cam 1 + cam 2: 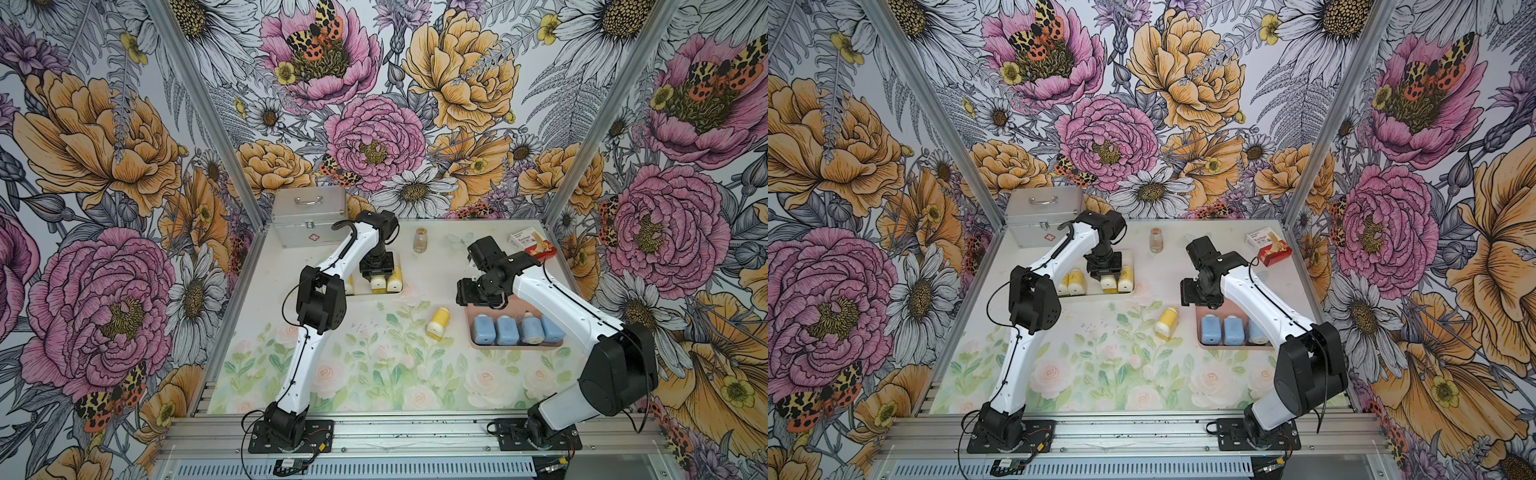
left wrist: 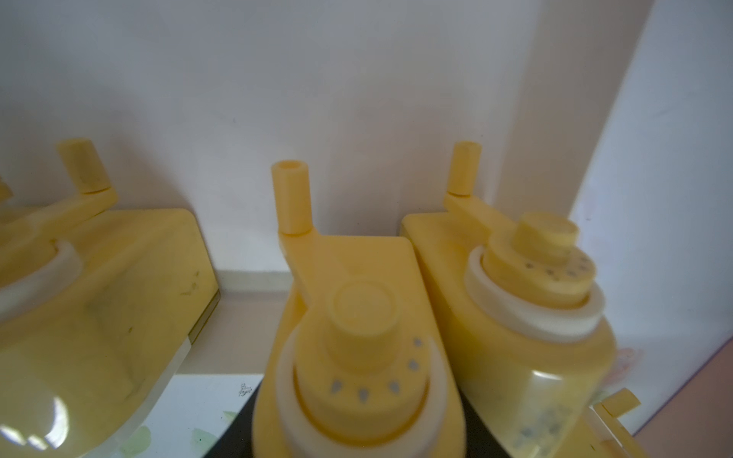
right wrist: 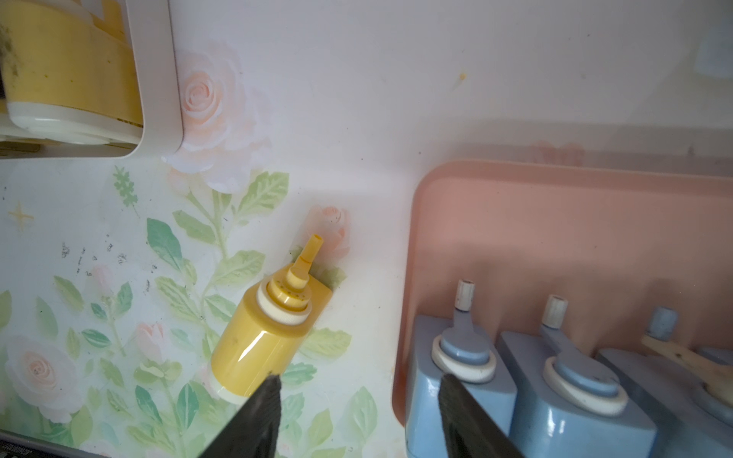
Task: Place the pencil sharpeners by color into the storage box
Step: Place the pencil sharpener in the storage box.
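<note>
Blue side looks done: four blue sharpeners (image 1: 506,330) lie side by side in pink tray (image 1: 519,347).

Yellow side is nearly done: you have four in white tray (image 3: 158,99). That count includes held yellow sharpener (image 2: 357,349), clamped in left gripper (image 1: 378,277), low in tray, touching its neighbour, not yet released.

Loose yellow sharpener (image 1: 437,322) lies on its side on mat (image 1: 374,374), between trays, near pink one. Right gripper (image 3: 357,416) hovers just beside it, jaws apart, empty.

Left for you: release held piece, then move loose yellow one to white tray.
</note>
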